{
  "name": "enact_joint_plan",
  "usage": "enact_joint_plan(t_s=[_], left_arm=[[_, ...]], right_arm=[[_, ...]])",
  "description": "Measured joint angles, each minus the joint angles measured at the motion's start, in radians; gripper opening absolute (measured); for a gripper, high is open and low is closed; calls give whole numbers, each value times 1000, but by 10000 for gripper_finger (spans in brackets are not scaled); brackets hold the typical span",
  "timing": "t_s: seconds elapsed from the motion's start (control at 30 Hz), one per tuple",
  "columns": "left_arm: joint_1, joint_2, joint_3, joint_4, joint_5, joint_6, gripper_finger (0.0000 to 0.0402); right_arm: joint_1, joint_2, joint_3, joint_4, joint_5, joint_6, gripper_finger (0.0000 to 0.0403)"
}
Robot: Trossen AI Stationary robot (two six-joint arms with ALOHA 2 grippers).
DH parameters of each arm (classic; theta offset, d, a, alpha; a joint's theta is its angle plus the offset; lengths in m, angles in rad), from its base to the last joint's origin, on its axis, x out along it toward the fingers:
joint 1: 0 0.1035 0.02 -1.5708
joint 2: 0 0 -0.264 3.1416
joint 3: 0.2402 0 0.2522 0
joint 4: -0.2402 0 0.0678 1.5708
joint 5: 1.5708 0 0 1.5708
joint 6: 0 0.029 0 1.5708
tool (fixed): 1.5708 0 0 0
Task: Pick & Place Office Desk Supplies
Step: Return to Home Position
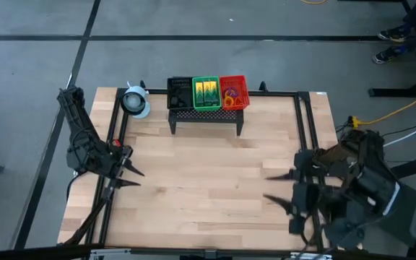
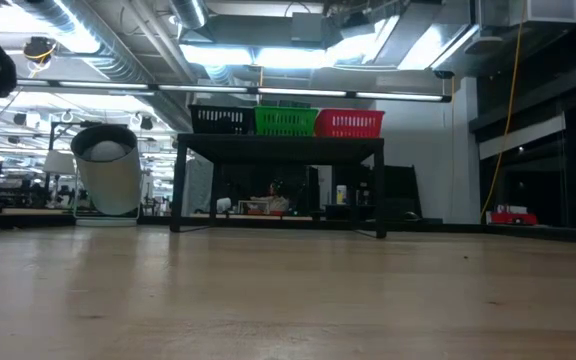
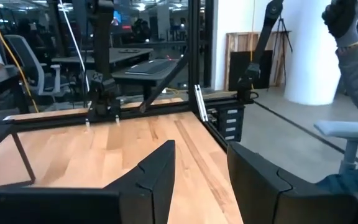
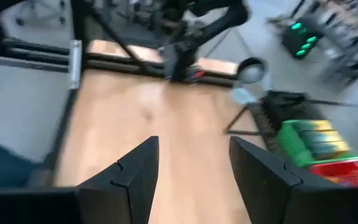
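Three trays stand side by side on top of a black mesh stand (image 1: 206, 115) at the table's far middle: black (image 1: 180, 92), green (image 1: 206, 93) and red (image 1: 234, 92). The green tray holds yellow-green boxes, the red one orange loops. The low view shows the black (image 2: 222, 120), green (image 2: 285, 121) and red (image 2: 349, 123) trays from the side. My left gripper (image 1: 141, 179) hovers open at the table's left side, pointing right, with nothing between its fingers (image 3: 160, 174). My right gripper (image 1: 266, 186) hovers open at the right side, pointing left, and is also empty (image 4: 135, 168).
A whitish roll (image 1: 135, 101) stands at the far left beside the stand. A black frame (image 1: 305, 123) runs along the table's edges. The bare wood between the two grippers (image 1: 201, 180) carries nothing. A person's gloved hand and sleeve (image 3: 347, 37) show beyond the table in the left wrist view.
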Motion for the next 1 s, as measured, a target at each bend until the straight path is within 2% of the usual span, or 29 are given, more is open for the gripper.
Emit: enact_joint_plan(t_s=[0.1,0.17,0.2,0.27,0.33,0.4,0.47,0.6,0.87,1.0], left_arm=[[1,6,0,-1,9,-79,143],[1,18,0,8,69,-172,143],[3,22,0,4,147,-125,143],[11,15,-1,-27,427,38,143],[23,-5,-2,-20,668,85,143],[31,-38,-11,-21,797,90,143],[34,-72,-41,-2,797,118,143],[55,-133,-115,10,661,57,143],[133,-275,-175,-28,714,51,143],[164,-294,-177,-52,734,50,143]], right_arm=[[10,16,-1,0,22,60,196],[11,22,0,-7,51,90,196],[16,24,-1,-16,57,107,196],[42,21,-19,-36,97,140,196],[88,2,-64,-45,165,184,196],[136,-25,-140,-33,251,219,196],[168,-51,-246,3,299,248,196],[194,-113,-513,90,358,381,196],[197,-323,-1066,303,500,735,196],[186,-360,-1237,542,550,751,196]])
